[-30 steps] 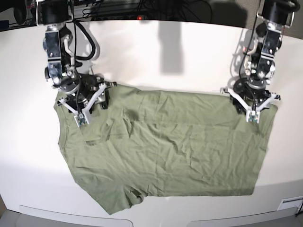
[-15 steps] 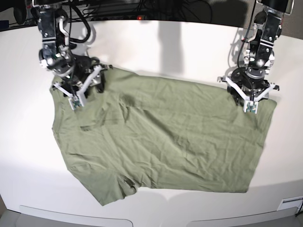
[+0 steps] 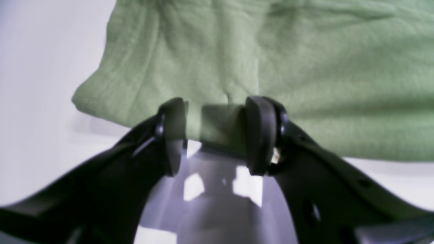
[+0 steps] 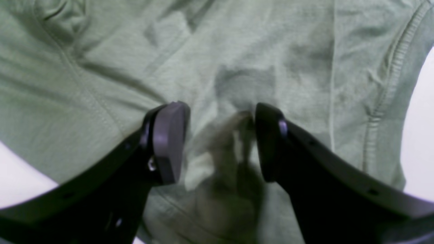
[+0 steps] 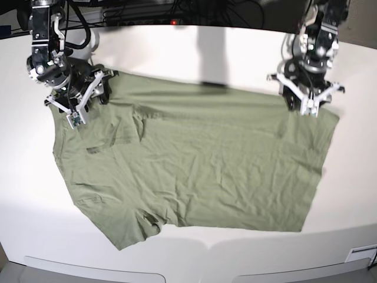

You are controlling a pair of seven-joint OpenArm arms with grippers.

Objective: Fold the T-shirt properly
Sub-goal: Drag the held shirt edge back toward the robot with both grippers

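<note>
On the left of the base view my right gripper (image 5: pixel 75 106) pinches a bunch of the T-shirt (image 5: pixel 194 171) at its far left shoulder; on the right, my left gripper (image 5: pixel 306 100) clamps the far hem corner. The shirt lies spread on the tabletop (image 5: pixel 188 53). I'd keep both hands level and the far edge taut. There's open room far; the near edge sits close.

Just one colour going on here, really

Plain sage-green T-shirt (image 5: pixel 200 165), no print, on a white table (image 5: pixel 177 53); black gripper fingers (image 3: pixel 261 135).
</note>
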